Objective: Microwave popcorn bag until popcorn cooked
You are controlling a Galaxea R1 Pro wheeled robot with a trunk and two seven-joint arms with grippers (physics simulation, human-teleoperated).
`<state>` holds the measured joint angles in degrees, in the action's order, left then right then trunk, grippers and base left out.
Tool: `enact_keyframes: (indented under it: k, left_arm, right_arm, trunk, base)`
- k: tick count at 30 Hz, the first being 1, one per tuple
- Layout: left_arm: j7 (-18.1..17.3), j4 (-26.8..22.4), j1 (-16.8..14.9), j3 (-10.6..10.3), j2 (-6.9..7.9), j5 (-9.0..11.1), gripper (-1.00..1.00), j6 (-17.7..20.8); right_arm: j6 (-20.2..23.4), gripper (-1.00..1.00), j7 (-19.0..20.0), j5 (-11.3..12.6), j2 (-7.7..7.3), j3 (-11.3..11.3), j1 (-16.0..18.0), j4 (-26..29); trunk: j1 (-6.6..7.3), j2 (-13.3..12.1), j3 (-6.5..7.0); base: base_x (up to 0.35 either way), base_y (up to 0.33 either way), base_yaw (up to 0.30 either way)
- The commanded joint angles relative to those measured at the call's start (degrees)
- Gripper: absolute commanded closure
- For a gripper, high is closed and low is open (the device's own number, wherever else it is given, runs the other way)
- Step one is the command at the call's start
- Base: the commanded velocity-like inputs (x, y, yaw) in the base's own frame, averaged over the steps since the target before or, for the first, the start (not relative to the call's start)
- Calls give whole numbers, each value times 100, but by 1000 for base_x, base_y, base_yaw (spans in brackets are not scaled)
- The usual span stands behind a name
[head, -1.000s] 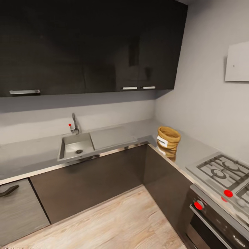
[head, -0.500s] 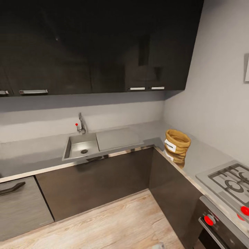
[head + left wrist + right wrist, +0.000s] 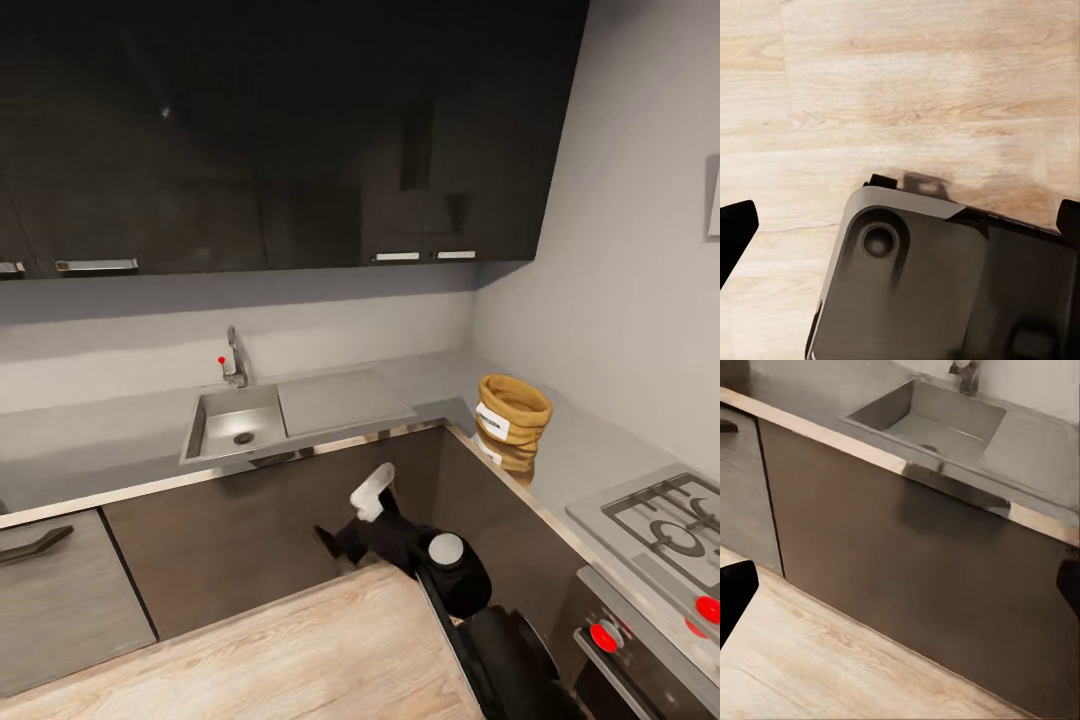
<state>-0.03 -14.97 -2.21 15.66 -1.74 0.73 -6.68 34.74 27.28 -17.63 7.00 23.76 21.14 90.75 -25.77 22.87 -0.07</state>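
Note:
The popcorn bag (image 3: 513, 415), golden-tan with a white band, stands upright on the light-grey countertop (image 3: 590, 450) near the inner corner, left of the hob. My right gripper (image 3: 348, 515) is open in front of the lower cabinets, well below and left of the bag, with nothing between its fingers. In the right wrist view its dark fingertips (image 3: 735, 594) sit wide apart at the frame edges, facing the cabinet front under the sink (image 3: 934, 420). My left gripper (image 3: 900, 225) is open and points down at the wooden floor above the robot's base (image 3: 945, 285). The microwave and the popcorn are out of view.
A steel sink (image 3: 235, 425) with a tap (image 3: 234, 360) is set in the counter at the back. A gas hob (image 3: 670, 520) and an oven with red knobs (image 3: 603, 637) stand at the right. Glossy black wall cabinets (image 3: 280, 140) hang above. Wooden floor (image 3: 280, 650) lies in front.
The camera turned at first, shifting the scene rightward. Since half a second ago my right arm has risen into the head view with its gripper open; the bag has not moved.

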Motion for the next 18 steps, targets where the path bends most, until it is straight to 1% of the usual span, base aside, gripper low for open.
enact_keyframes:
  k: [1,3,4,6,8,10,11,13,15,18]
  left_arm:
    - [-2,5,0,14,-2,11,-100,-17]
    - [-5,9,7,16,-4,19,-100,-23]
    - [-5,10,9,16,-3,23,-100,-24]
    - [-5,11,11,19,-2,29,-100,-25]
    - [-5,11,16,23,-2,31,-100,-26]
    - [-5,11,19,25,-2,32,-100,-26]
    - [-5,11,22,25,-2,33,-100,-26]
    - [-5,11,26,25,-3,33,-100,-26]
    - [-5,11,26,22,-4,33,-100,-26]
    - [-5,11,22,18,-8,33,-100,-26]
  right_arm:
    - [45,-100,106,-52,4,-58,129,29]
    - [75,-100,216,-43,33,-456,339,58]
    - [84,-100,237,-41,48,-610,401,65]
    - [99,-100,251,-37,52,-712,502,71]
    - [96,-100,257,-37,55,-757,570,72]
    - [94,-100,260,-31,58,-1061,655,75]
    - [94,-100,260,-26,61,-1312,742,75]
    - [94,-100,260,-23,61,-1639,825,76]
    - [94,-100,260,-22,63,-1715,877,81]
    - [104,-100,260,-22,95,-1737,953,83]
  trunk:
    - [-2,5,-4]
    - [-2,5,-4]
    - [-2,5,-4]
    - [-2,5,-4]
    - [-2,5,-4]
    - [-2,5,-4]
    - [-2,5,-4]
    - [-2,5,-4]
    - [-2,5,-4]
    - [-2,5,-4]
  base:
    - [0,0,0]
    - [0,0,0]
    - [0,0,0]
    - [0,0,0]
    - [0,0,0]
    - [0,0,0]
    - [0,0,0]
    - [0,0,0]
    - [0,0,0]
    - [0,0,0]
